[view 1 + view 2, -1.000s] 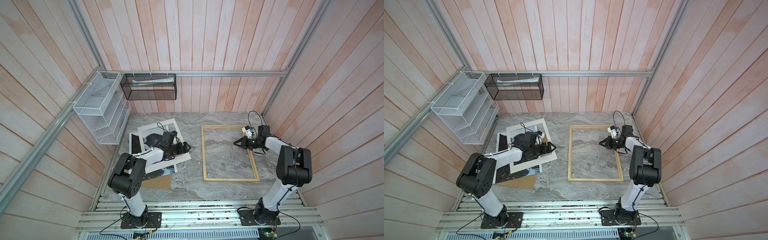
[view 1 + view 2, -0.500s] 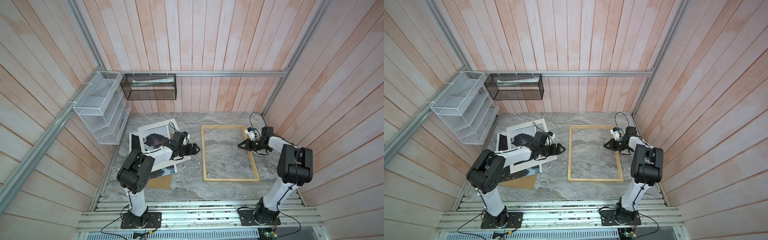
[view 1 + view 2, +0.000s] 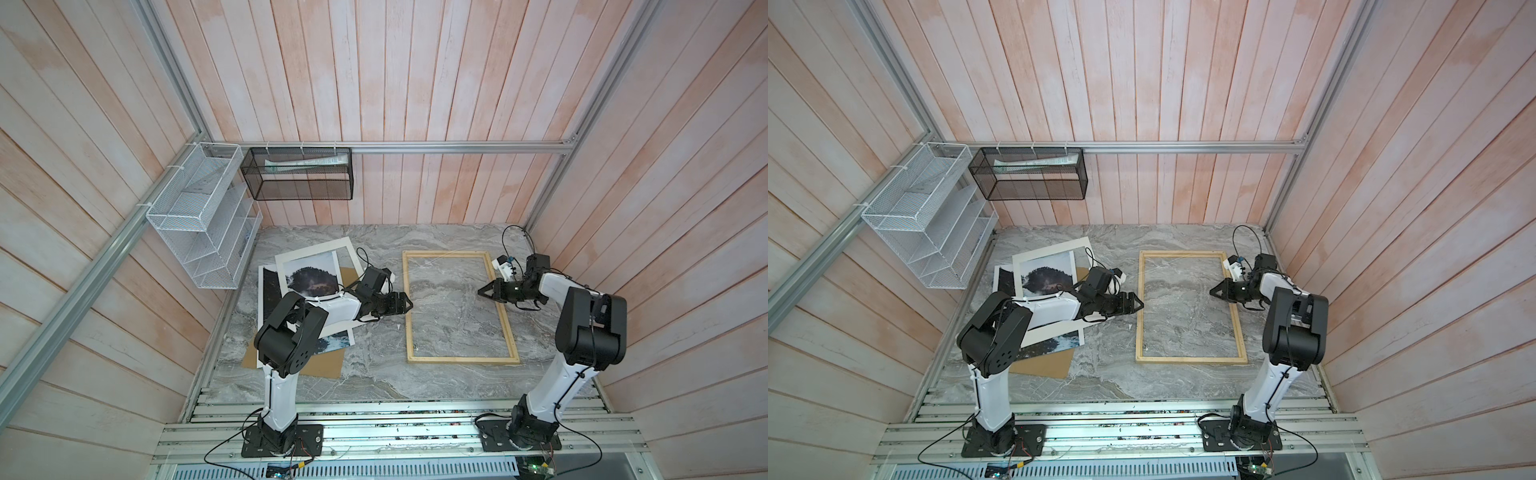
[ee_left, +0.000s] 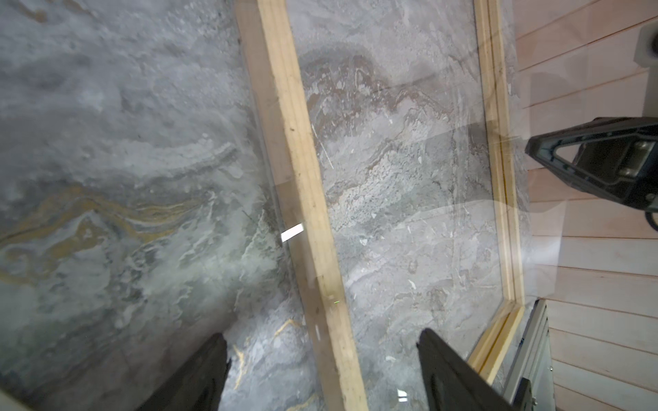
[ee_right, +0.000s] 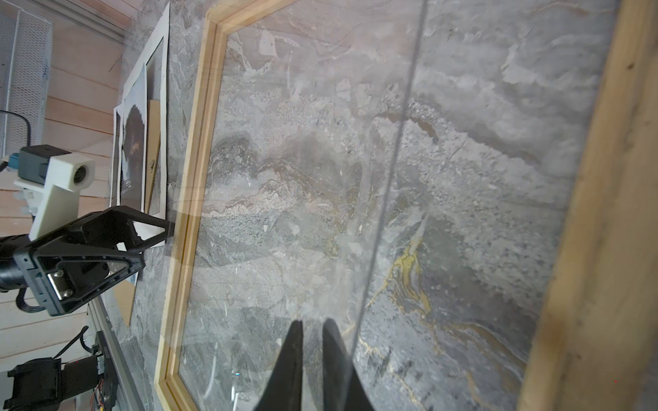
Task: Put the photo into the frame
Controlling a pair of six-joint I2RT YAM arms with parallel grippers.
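Your grey marble bench [image 3: 374, 374] carries the thin pale-wood rectangular frame [image 3: 460, 356] at three o'clock from the dark waterfall photo print [image 3: 309, 276]. Your left fingers [image 4: 199, 377] are spread wide astride its nine-o'clock rail. Your right fingers [image 5: 292, 366] are barely parted and empty.

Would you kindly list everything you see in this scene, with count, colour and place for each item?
frame: one, pale wood, flat on the table, centre-right
clear sheet: one, see-through, over the frame; how it sits is unclear
photo: one, dark hills and white water, left of the frame, partly under the mat
mat: one, white with cut-out, on the photo
board: one, brown, under the photo
scrap: one, white, beside the frame's left rail
rack: one, white wire, left wall
basket: one, black mesh, back wall, something white inside
table: one, grey marble
left tool: one, black, open, at the frame's left rail
right tool: one, black, tips close together, over the frame near its right rail
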